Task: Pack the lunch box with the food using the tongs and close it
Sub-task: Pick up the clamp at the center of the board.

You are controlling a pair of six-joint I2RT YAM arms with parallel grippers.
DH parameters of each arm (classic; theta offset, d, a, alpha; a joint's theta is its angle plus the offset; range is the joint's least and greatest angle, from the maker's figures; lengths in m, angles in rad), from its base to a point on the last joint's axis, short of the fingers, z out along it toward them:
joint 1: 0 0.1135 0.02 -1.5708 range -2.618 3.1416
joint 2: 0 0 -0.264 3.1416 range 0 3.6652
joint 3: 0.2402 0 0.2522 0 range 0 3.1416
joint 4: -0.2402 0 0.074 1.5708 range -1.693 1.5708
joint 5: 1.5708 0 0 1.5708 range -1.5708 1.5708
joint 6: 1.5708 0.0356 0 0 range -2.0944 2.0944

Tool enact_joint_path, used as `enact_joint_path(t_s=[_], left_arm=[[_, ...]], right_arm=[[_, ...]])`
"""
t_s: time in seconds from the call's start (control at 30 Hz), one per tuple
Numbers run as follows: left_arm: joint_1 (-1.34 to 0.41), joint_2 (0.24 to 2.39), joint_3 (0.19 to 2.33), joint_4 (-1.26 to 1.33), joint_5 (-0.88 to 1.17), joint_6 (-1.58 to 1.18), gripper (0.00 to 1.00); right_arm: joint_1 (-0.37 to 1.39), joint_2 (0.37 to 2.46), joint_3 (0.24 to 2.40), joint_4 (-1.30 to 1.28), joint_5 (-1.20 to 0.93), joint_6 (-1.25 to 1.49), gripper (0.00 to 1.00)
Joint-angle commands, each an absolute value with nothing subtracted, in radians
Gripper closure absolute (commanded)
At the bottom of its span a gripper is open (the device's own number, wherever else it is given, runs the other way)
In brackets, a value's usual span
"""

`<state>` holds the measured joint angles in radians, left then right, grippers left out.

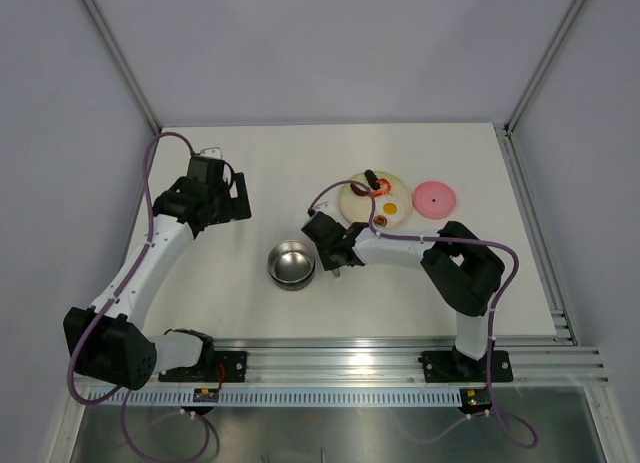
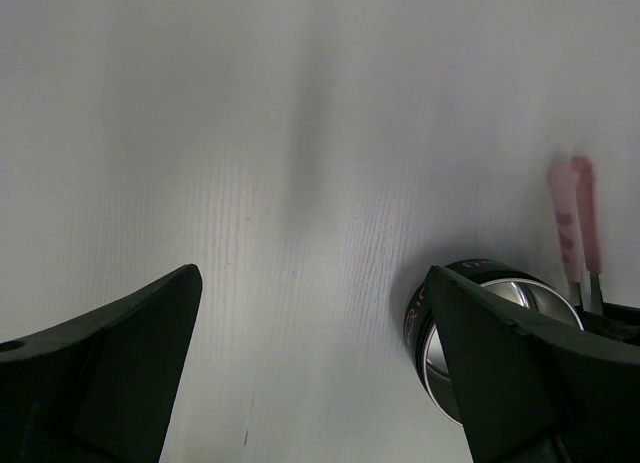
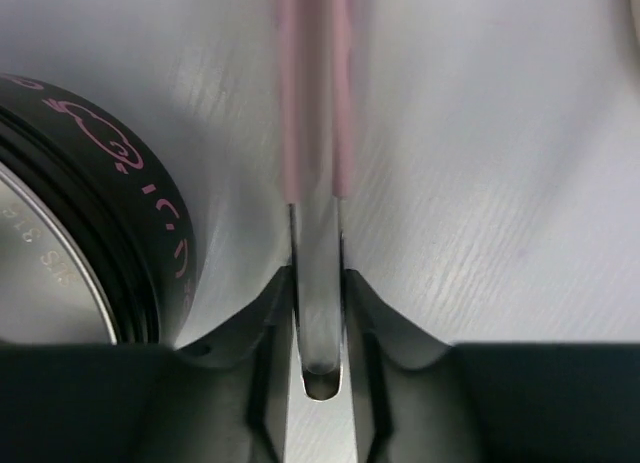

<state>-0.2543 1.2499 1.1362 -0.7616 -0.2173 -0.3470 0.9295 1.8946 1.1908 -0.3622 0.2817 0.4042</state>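
My right gripper is just right of the lunch box, a small steel bowl with nothing in it. Seen from the right wrist, the right gripper is shut on the tongs, pressing their steel joined end from both sides. The tongs' pale pink arms reach forward over the table beside the lunch box. The food lies on a cream plate: a fried egg, a red piece and a dark sausage. The pink lid lies right of the plate. My left gripper hangs open over bare table, left of the bowl.
In the left wrist view the open left gripper frames bare table, with the lunch box and the tongs at the right. Walls enclose the table on three sides. A metal rail runs along the near edge.
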Motion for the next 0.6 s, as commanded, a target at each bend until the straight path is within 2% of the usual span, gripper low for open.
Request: enact_joint_path(t_s=[0.0,0.03,0.07,0.17,0.33,0.43,0.57], left_arm=[[-0.258,1.223,1.134,-0.732,-0.226,-0.333,0.01],[-0.259,1.223,1.132,-0.732,-0.225,-0.333,0.01],[-0.258,1.223,1.134,-0.732,-0.224,-0.33,0.01],[-0.258,1.223,1.137,-0.735,-0.23,-0.328,0.01],[-0.258,1.221,1.129,-0.73,-0.23,-0.33,0.01],[-0.259,1.23,1.137,-0.73,-0.219,-0.336,0.01],[-0.258,1.235,1.14,-0.729,-0.206,-0.347,0.01]], right_arm=[[0.934,1.896,1.192,-0.348,0.347,0.406,0.76],[0.934,1.885,1.187,-0.351,0.35,0.411,0.83],[0.936,1.875,1.169,-0.356,0.351,0.414,0.85],[0.934,1.778,1.114,-0.376,0.347,0.419,0.87],[0.934,1.594,0.974,-0.383,0.215,0.374,0.84],[0.934,1.508,0.919,-0.451,0.183,0.374,0.8],[0.934,1.471,0.894,-0.566,0.215,0.394,0.56]])
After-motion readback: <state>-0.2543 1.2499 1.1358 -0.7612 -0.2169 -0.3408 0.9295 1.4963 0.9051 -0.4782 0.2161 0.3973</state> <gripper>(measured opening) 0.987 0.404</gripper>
